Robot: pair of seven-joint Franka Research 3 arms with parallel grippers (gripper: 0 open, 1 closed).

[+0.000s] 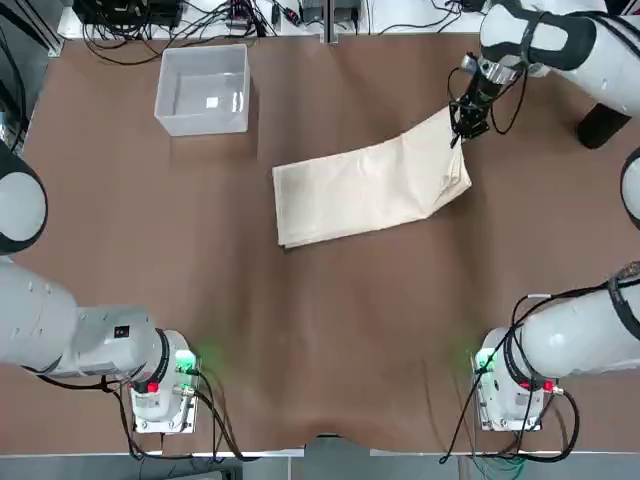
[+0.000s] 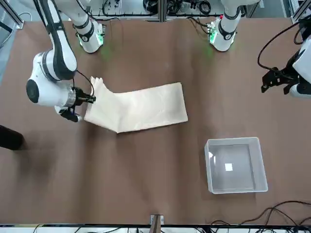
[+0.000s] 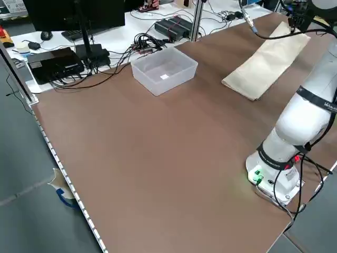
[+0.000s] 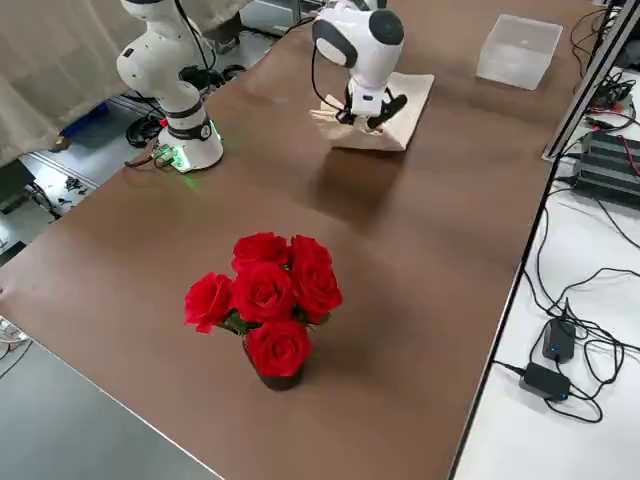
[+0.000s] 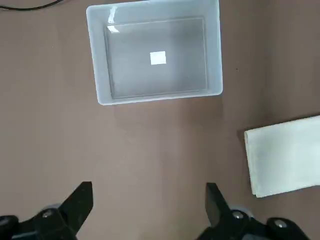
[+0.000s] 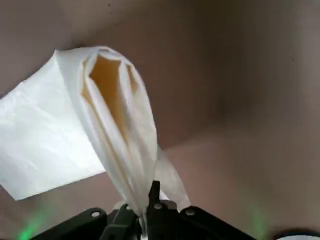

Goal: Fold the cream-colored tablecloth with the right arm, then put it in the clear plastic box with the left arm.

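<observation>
The cream-colored tablecloth (image 1: 360,190) lies as a long folded strip across the middle of the table (image 2: 141,109). My right gripper (image 1: 468,125) is shut on the strip's right-hand end and holds it a little above the table, so the layers hang open in a loop (image 6: 115,125). The clear plastic box (image 1: 203,125) stands empty at the far left (image 2: 236,187). High over the table's left side, my left gripper (image 5: 148,205) is open and holds nothing; the box (image 5: 155,97) and the cloth's left end (image 5: 285,155) lie below it.
A vase of red roses (image 4: 268,300) stands on the robot's right part of the table, well away from the cloth. Cables and electronics (image 1: 200,15) lie beyond the far edge. Bare brown table lies between cloth and box.
</observation>
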